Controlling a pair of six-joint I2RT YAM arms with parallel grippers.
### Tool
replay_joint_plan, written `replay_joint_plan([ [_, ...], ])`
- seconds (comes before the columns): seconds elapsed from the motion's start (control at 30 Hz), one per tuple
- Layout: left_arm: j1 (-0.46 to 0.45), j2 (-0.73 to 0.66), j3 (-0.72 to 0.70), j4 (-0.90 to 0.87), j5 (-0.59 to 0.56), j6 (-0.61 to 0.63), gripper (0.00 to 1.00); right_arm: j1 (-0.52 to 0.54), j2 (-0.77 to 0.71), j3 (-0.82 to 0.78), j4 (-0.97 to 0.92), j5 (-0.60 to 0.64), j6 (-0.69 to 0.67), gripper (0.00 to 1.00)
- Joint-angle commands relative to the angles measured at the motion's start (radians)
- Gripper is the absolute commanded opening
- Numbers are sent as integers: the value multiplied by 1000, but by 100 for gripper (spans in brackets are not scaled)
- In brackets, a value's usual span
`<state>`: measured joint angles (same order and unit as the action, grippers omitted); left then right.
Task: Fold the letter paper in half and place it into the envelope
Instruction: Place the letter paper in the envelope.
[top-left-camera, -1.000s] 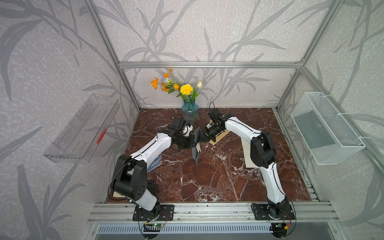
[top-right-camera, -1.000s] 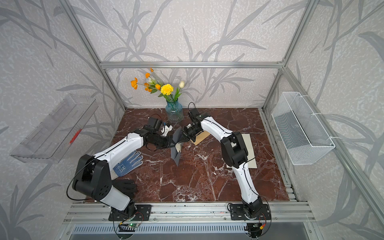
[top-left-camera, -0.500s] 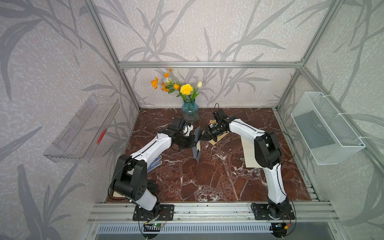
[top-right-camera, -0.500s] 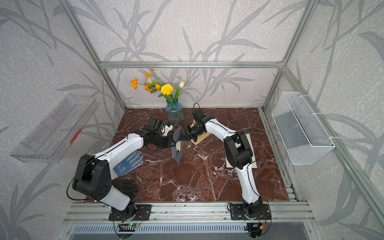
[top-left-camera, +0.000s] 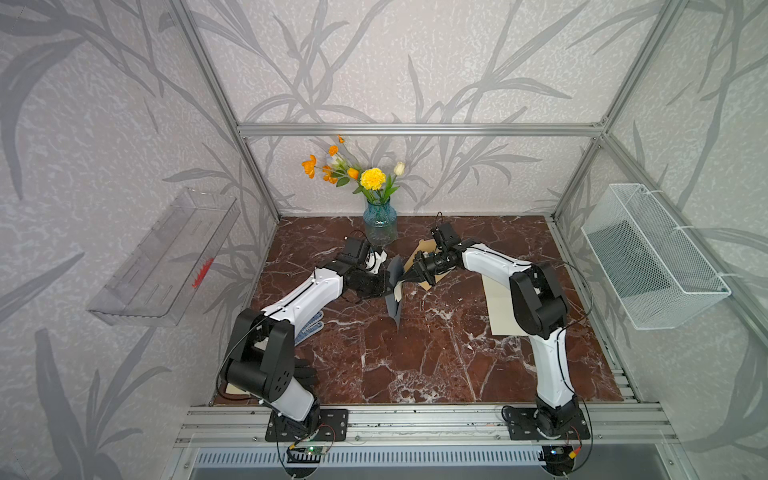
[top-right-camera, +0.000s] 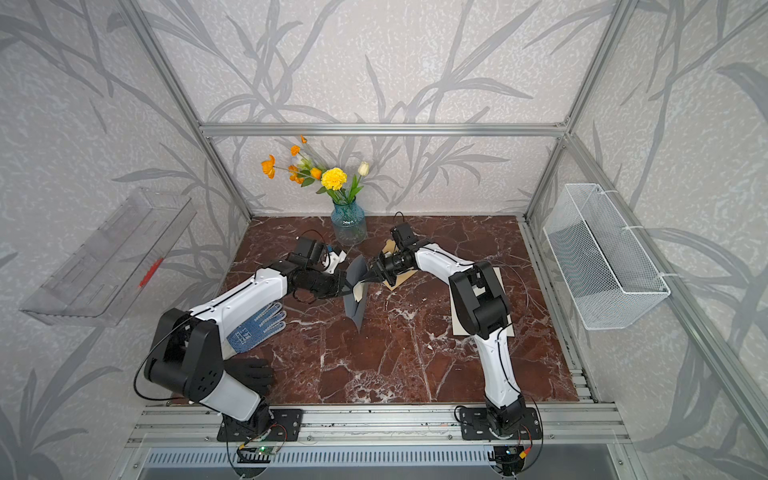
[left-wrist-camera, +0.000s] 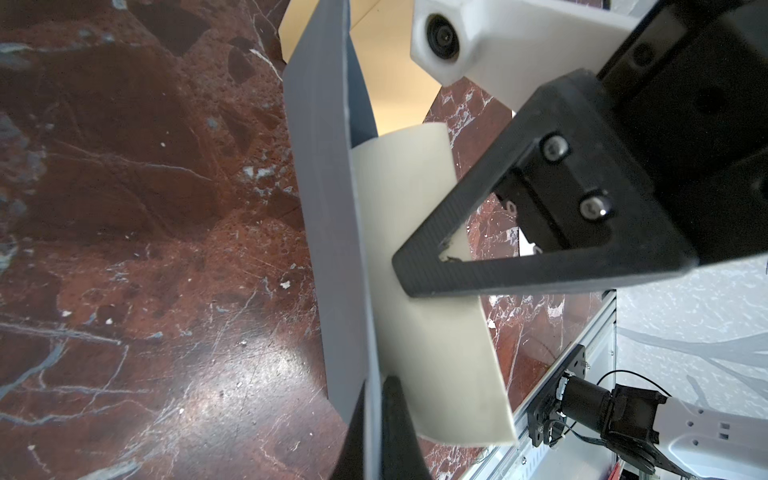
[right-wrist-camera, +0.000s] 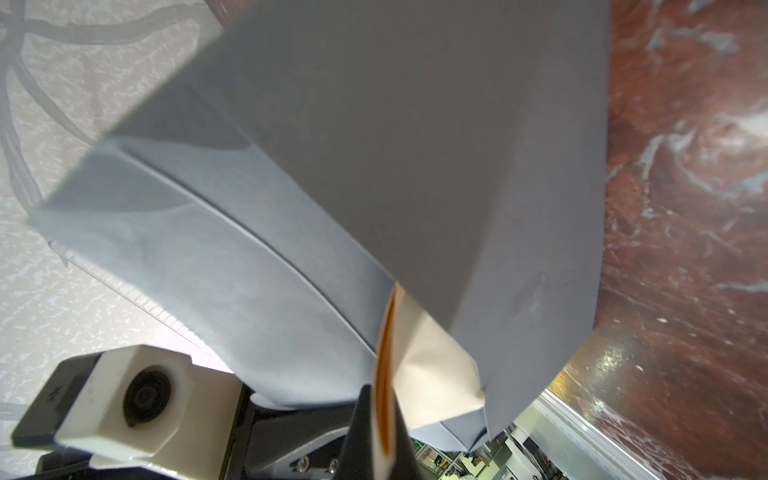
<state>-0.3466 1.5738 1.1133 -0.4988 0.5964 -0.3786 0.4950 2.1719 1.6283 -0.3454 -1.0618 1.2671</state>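
Envelope (left-wrist-camera: 324, 208) of matte grey, stiff paper is held up on edge over the glossy, white-veined red-brown marble table (top-left-camera: 415, 365), towards the back at its middle. The left gripper (left-wrist-camera: 374, 411) is clamped on the envelope's rim. Cream letter paper (left-wrist-camera: 415, 340), smooth and bowed into a folded curve, sits partly inside the envelope's mouth, its outer edge pinched in the closed right gripper (right-wrist-camera: 381, 419).
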Motion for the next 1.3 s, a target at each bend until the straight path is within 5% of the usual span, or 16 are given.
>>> replay_joint_plan([
  [0.0,-5,-51,-19,-25,36,-2,0,-38,-26,-26,98,54,57,0],
  [0.53,-5,-52,-31,0,40,-26,0,-47,-30,-22,69,38,21,0],
  [0.77,-5,-47,11,-12,53,-34,0,-19,-10,112,-254,124,-265,0],
  [1.03,-6,-38,20,-10,66,-39,0,-7,-11,27,-43,88,-109,0],
  [1.27,-6,-44,19,-6,69,-41,0,12,24,146,-228,135,-259,0],
])
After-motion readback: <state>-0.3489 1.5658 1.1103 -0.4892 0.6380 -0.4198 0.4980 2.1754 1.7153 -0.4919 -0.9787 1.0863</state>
